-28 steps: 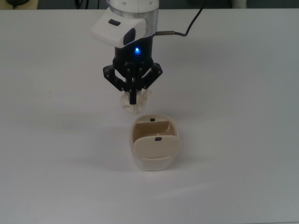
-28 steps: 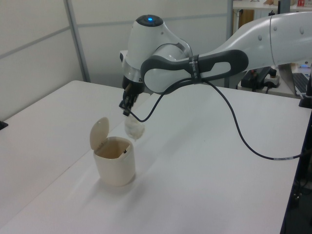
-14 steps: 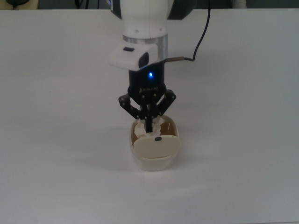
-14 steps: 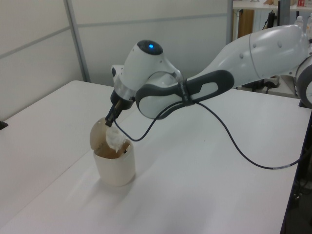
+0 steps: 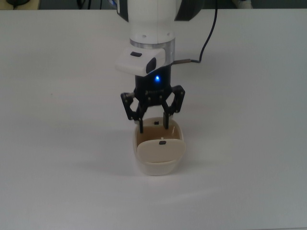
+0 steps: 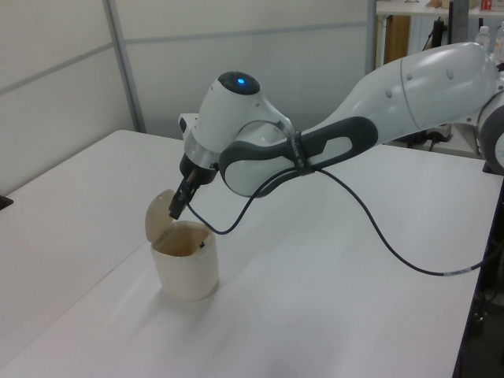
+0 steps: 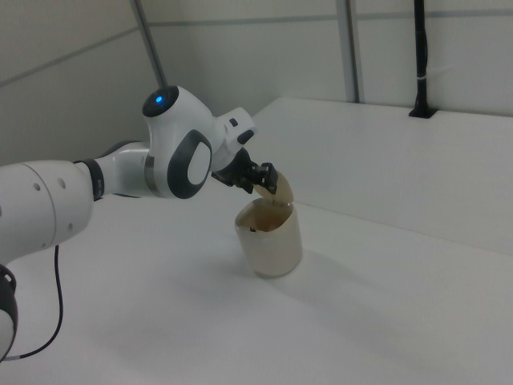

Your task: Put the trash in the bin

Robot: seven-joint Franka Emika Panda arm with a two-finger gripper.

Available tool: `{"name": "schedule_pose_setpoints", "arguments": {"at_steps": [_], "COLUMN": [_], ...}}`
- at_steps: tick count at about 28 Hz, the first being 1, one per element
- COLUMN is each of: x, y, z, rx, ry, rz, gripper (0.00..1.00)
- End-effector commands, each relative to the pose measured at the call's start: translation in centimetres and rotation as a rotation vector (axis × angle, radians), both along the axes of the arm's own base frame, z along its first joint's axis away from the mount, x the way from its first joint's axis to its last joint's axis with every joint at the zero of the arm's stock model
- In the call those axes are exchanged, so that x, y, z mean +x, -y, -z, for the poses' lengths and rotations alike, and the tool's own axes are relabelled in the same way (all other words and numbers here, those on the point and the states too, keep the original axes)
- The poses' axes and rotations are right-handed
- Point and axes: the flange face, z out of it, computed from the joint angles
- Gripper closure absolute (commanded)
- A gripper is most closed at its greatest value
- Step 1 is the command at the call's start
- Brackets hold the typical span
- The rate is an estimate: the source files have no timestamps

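Note:
The cream-beige bin (image 5: pixel 158 165) stands on the white table (image 5: pixel 57 143) with its swing lid (image 5: pixel 160 149) tipped up; it also shows in the left view (image 6: pixel 187 272) and the right view (image 7: pixel 272 245). My gripper (image 5: pixel 155 127) hangs open right over the bin's mouth, one dark finger near each side of the rim and nothing between them. In the left view the gripper (image 6: pixel 177 211) sits just beside the raised lid (image 6: pixel 160 214). The trash is hidden in every view. Only the tan interior and a dark tab show inside the bin.
A black cable (image 5: pixel 206 38) trails from the wrist across the back of the table, looping over it in the left view (image 6: pixel 378 213). A black post (image 7: pixel 421 80) stands at the table's far edge in the right view.
The gripper carried the paper wad over the bin, then its fingers spread open. The wad has left the fingers and no longer shows.

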Motion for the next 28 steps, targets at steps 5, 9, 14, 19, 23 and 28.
{"name": "schedule_pose_setpoints", "arguments": {"at_steps": [5,9,14,19,23,28], "x": [-6.6,-9.3,-12.8,-15.6,-17.2,-17.3], "y": [2.7,4.9,7.3,9.0,10.5,10.9], "z": [-6.5,-9.9,-12.8,-15.1,-15.6,-14.6], "rx": [-0.085,-0.072,-0.034,0.015,0.058,0.058], "ry": [-0.234,-0.348,-0.461,-0.499,-0.528,-0.538], "rz": [0.062,0.129,0.184,0.222,0.245,0.239], "gripper": [0.0,0.0,0.0,0.0,0.0,0.0]}}
